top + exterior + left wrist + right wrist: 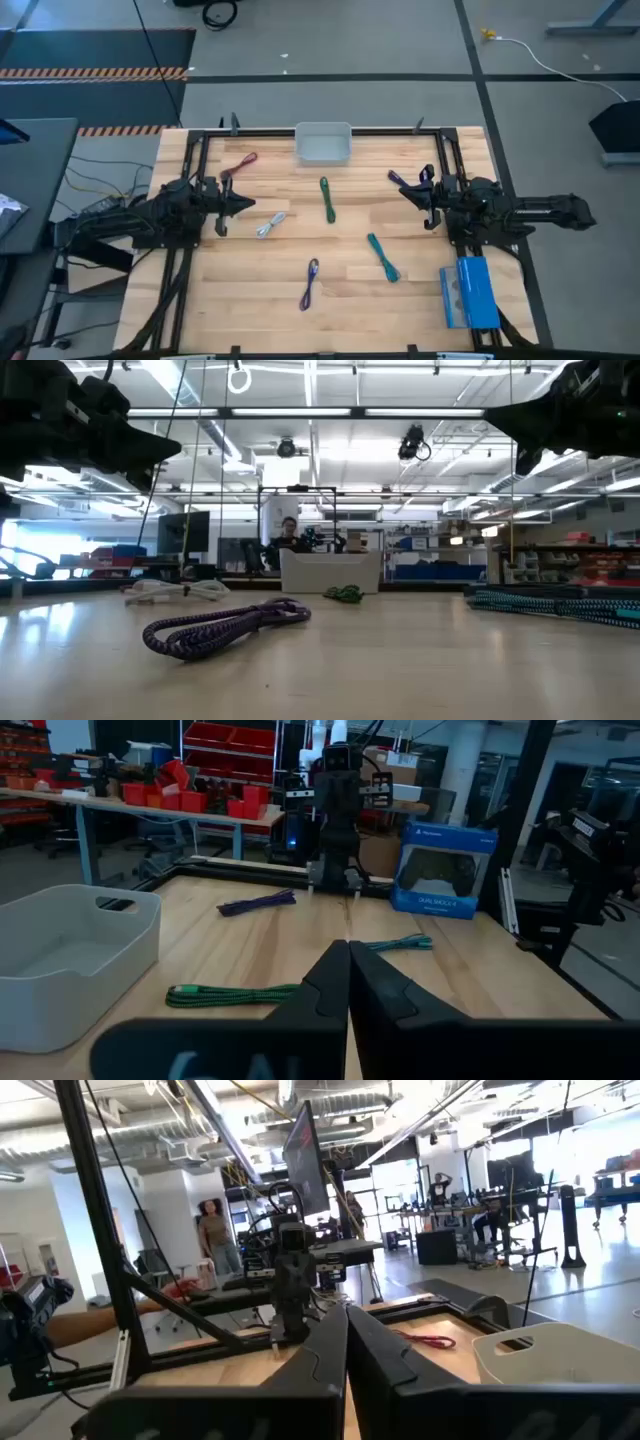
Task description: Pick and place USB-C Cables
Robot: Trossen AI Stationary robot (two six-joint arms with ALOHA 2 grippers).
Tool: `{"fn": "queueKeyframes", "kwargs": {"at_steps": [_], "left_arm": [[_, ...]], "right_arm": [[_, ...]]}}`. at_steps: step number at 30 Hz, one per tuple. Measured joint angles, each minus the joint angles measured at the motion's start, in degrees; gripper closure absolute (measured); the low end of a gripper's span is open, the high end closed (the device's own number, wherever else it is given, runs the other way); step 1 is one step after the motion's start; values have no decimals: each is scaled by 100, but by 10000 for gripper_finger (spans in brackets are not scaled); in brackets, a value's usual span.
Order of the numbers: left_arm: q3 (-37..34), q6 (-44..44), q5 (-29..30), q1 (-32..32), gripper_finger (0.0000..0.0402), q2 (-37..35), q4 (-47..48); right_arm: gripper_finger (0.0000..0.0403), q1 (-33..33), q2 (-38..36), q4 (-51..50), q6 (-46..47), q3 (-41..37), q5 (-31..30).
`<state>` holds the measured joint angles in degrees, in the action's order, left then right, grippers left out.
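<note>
Six short cable bundles lie flat on the wooden table: magenta (240,164), white-grey (270,225), green (328,199), teal (382,257), purple-blue (309,283), and a dark purple one (400,178) close to my right gripper. My left gripper (235,203) hovers shut at the table's left, between the magenta and white-grey cables. My right gripper (408,192) hovers shut at the right, beside the dark purple cable. In the left wrist view the shut gripper (348,982) points over the green cable (230,993). The right wrist view's shut gripper (347,1342) faces the magenta cable (425,1342).
A grey bin (323,145) stands at the middle of the far edge. A blue box (468,292) lies near the right near corner. A black frame (200,140) rings the table. People stand in the room beyond (212,1230).
</note>
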<state>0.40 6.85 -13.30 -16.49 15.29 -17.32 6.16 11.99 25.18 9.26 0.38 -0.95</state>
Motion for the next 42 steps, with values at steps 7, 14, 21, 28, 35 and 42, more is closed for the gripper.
{"fn": "queueKeyframes", "kwargs": {"at_steps": [7, 14, 21, 28, 35, 42], "left_arm": [[0, 0, 0, 0, 395, 0, 2], [-1, 0, 0, 0, 395, 1, 2], [-2, 2, 0, 0, 395, 0, 0], [0, 0, 0, 0, 395, 0, 2], [-1, 0, 0, 1, 395, 0, 2], [-1, -237, 306, -13, 395, 13, -372]], "right_arm": [[391, -1, 0, 1, 0, 0, 0], [391, 0, 0, 1, 22, 1, 4], [391, -3, 0, 1, -50, 0, 92], [391, -1, 0, 3, -329, 0, -245], [391, -1, -2, 16, -345, 1, -249], [391, -1, -2, 22, -407, 1, -249]]}}
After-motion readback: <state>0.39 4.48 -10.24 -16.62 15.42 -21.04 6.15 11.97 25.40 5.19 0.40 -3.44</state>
